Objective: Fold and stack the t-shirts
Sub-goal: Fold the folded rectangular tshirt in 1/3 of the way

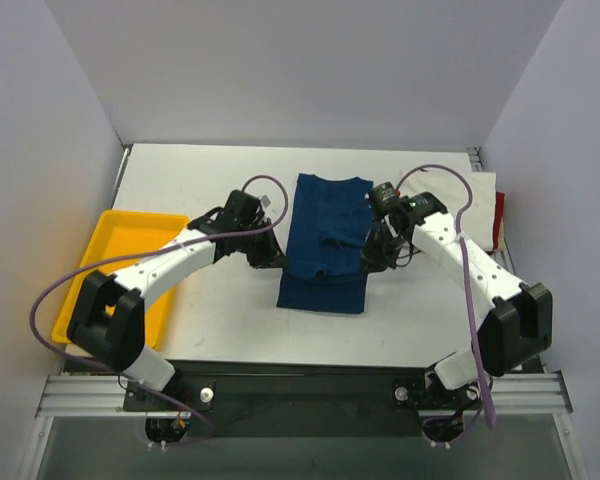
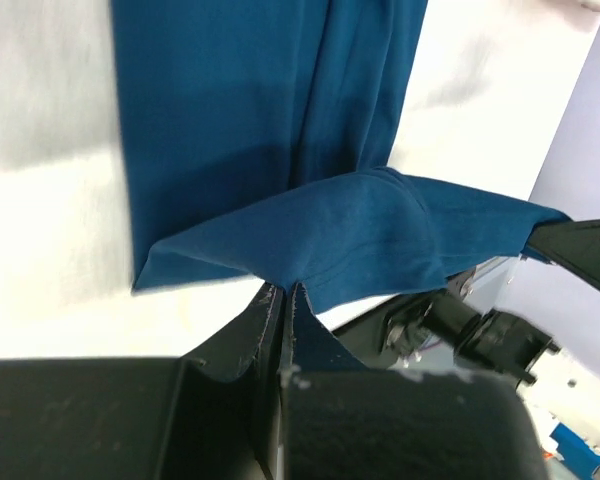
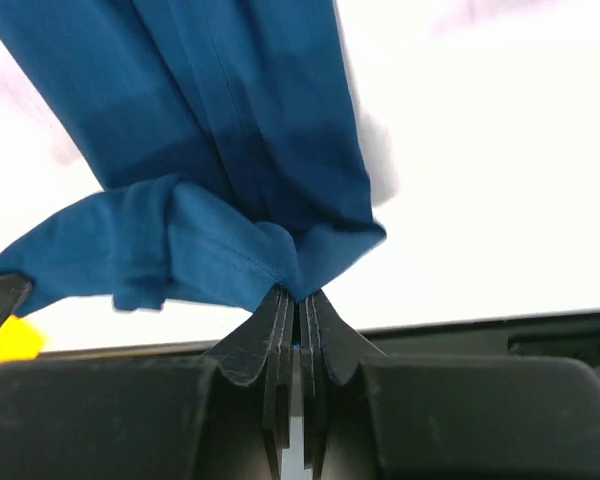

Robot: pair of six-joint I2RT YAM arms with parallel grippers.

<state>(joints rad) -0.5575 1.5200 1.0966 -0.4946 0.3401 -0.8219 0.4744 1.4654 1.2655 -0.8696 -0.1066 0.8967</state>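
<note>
Grips a bunched, gathered edge of the navy blue t-shirt in the right gripper, jaws pressed together, with the rest of the cloth stretching away over the white table and a sliver of yellow tray at lower left.

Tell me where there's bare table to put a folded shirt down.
Bare table runs along the near edge, in front of the navy shirt, and at the far-left corner beyond the yellow tray. Crowded: mid-table, where the left gripper and right gripper pinch the shirt's sides, and the right edge, with the cream shirt and red shirt.
</note>
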